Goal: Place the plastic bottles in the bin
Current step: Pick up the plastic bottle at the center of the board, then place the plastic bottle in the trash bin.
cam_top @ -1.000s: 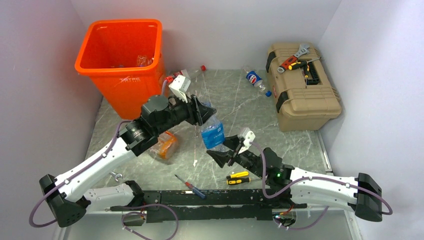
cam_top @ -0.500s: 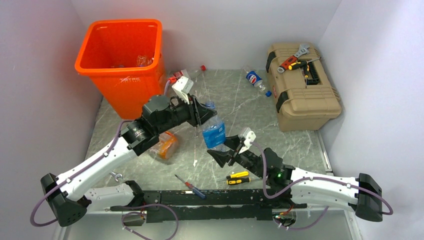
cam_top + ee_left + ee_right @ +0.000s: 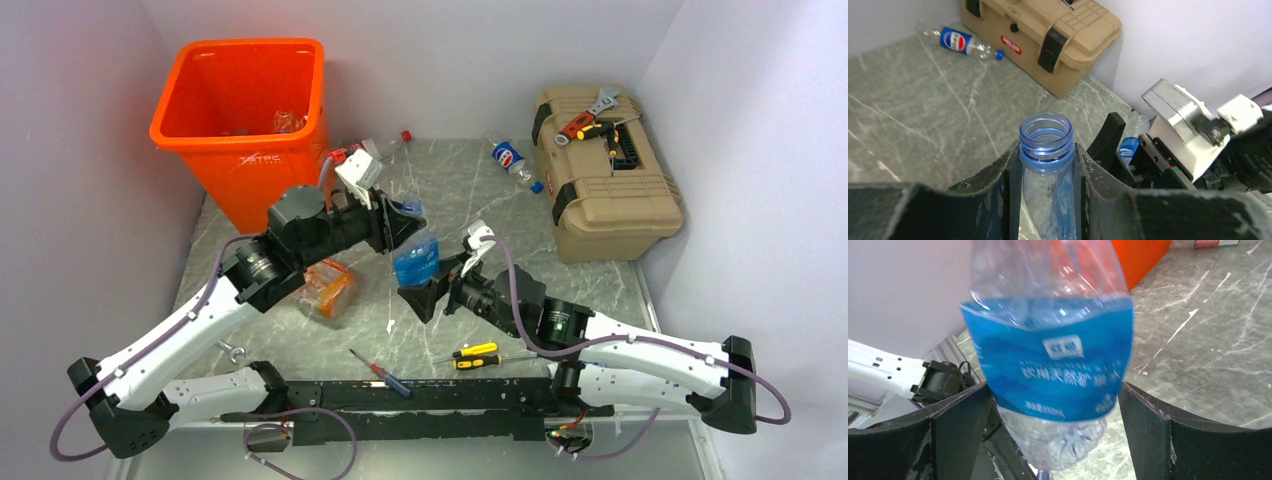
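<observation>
Blue-labelled bottle [image 3: 415, 258] held over the counter [image 3: 470, 190] between our two arms, apart from the orange bin [image 3: 240, 180].

The orange bin stands in the far left corner, and we can make out a clear bottle [image 3: 288, 120] inside it; the tan toolbox [image 3: 610, 190] sits at the far right. Our left end effector [image 3: 1046, 150] is clamped on the neck of the blue-labelled bottle, just under its open, capless mouth. Our right end effector [image 3: 1055, 390] has its fingers spread wide, one on each side of the bottle's body at the label. An orange-labelled bottle [image 3: 325, 290] lies on the counter under the left arm, and a bottle with a blue cap [image 3: 960, 41] lies beside the toolbox. Three screwdrivers [image 3: 475, 355] rest near the arm bases.
</observation>
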`<state>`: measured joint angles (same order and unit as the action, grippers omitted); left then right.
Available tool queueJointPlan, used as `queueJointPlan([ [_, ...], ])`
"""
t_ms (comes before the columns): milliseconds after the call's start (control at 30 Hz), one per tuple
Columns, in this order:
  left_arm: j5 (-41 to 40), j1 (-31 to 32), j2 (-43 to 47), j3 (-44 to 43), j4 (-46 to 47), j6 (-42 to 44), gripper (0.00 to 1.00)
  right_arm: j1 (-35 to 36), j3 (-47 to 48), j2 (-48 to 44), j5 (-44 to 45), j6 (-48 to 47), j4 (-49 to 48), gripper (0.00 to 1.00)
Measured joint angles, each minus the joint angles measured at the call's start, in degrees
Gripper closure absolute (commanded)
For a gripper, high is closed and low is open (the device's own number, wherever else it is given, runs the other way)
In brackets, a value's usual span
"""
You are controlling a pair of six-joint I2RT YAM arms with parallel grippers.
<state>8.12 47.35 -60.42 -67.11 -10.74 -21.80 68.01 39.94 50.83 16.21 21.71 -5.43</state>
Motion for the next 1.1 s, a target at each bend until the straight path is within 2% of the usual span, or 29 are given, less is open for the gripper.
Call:
queueJointPlan([
  [133, -2.32, 0.00, 0.50, -4.79, -4.07, 4.59, 1.00, -0.20, 1.79, -0.72, 0.22, 2.43, 3.19, 0.00],
  [267, -5.29, 0.00, 0.55, -12.04, -8.04, 9.88, 1.00, -0.22, 2.84, -2.56, -0.24, 1.77, 7.23, 0.00],
  [400, -8.09, 0.00, 0.81, -18.14, -10.12, 14.71, 1.00, -0.22, 7.85, -3.82, 0.37, 0.00, 12.37, 0.00],
  [567, -13.11, 0.00, 2.12, -24.09, -12.07, 22.62, 1.00, -0.22, 10.14, -6.86, 4.83, -1.03, 14.93, 0.00],
  [667, -18.38, 0.00, 2.71, -27.26, -11.80, 29.42, 1.00, -0.22, 10.14, -7.45, 9.62, -0.92, 17.49, 0.00],
  [767, -27.04, 0.00, 2.58, -28.13, -6.69, 39.21, 1.00, -0.28, 9.73, -7.17, 13.18, -0.68, 19.58, 0.00],
  [900, -36.79, -1.25, -5.07, -37.51, -0.92, 49.00, 1.00, -0.31, 8.83, -5.57, 15.89, -0.50, 20.59, 0.00],
  [1033, -38.84, -6.86, -14.91, -48.68, 0.44, 50.45, 1.00, -0.31, 8.33, -3.32, 16.81, -0.33, 21.00, 0.00],
  [1100, -39.65, -9.92, -18.14, -51.01, 1.29, 51.21, 1.00, -0.31, 7.10, -3.50, 16.76, -0.28, 20.79, 0.00],
])
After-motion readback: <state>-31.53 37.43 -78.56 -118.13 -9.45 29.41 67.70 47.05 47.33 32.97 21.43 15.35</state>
